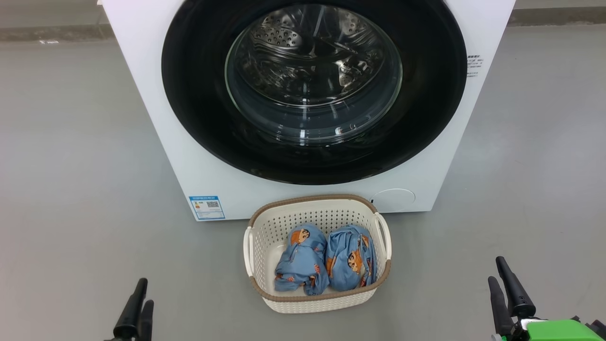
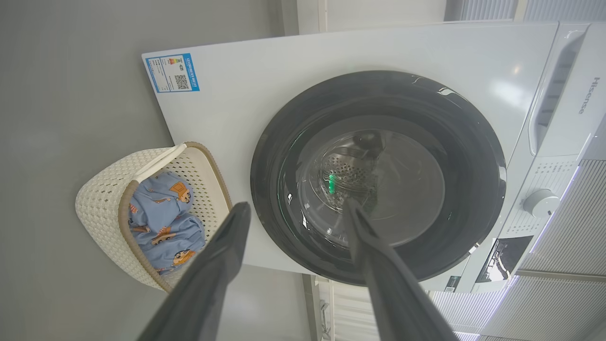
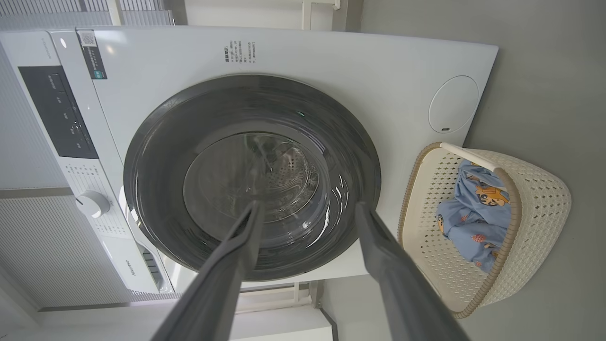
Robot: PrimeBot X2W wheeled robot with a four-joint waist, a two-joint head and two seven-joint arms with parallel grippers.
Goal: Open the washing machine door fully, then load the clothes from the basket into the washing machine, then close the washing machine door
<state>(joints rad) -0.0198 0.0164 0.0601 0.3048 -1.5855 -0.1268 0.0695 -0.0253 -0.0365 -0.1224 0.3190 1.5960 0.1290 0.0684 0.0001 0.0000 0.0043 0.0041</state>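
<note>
Left tool [image 1: 146, 291] and right tool [image 1: 496, 270] hang spread before the basket [image 1: 312, 198] of clothes [image 1: 303, 260]; washing machine door [image 1: 199, 94] shut

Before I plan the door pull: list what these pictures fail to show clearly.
Head view: washing machine top, cut off by the upper edge.
Head view: blue sticker print, too small to read.
Head view: basket floor, covered by the clothes.
Left wrist view: drum depths, blurred by reflections on the washing machine door.
</note>
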